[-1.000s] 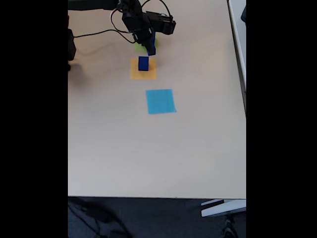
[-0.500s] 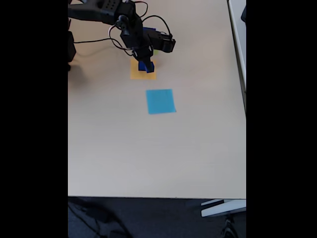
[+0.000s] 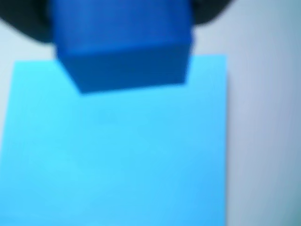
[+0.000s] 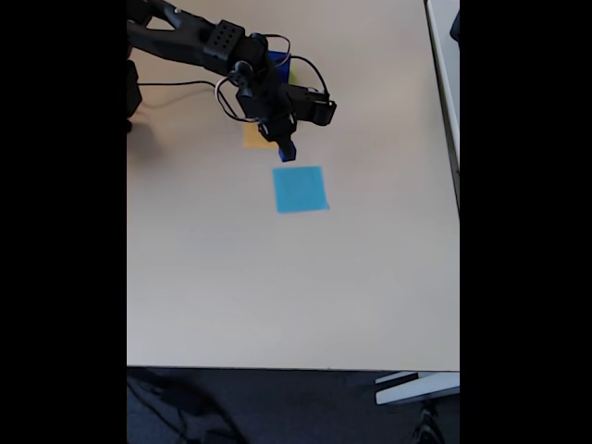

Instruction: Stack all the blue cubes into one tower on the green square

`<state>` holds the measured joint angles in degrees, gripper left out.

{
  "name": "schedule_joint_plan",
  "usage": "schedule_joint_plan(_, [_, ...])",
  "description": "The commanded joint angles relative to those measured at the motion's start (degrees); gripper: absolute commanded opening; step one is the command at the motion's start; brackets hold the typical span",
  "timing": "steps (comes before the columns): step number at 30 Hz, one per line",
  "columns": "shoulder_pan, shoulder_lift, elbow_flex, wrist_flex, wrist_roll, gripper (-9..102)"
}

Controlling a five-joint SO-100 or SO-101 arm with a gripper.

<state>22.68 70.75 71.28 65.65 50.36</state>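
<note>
up close, the wrist view is showing the jaws (image 3: pixel 122 28) gripping a blue cube (image 3: pixel 124 47) above the light blue square (image 3: pixel 117 155); the fixed view is adding the orange square (image 4: pixel 254 139) near the table's (image 4: pixel 277 277) far edge.

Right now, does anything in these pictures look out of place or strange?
Yes. The gripper holds a blue cube just beyond the light blue square, not at the green square, where the tower should stand. Nothing looks spilled or damaged.
</note>
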Motion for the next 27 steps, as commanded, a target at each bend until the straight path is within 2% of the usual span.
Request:
schedule_joint_plan(1, [0.79,-1.93,-6.15,-0.97,-0.79,8])
schedule_joint_plan(13, [0.88,-10.81,-13.01,-5.10,1.23,8])
schedule_joint_plan(27, [1.49,-12.39,-10.63,-6.77,6.06,8])
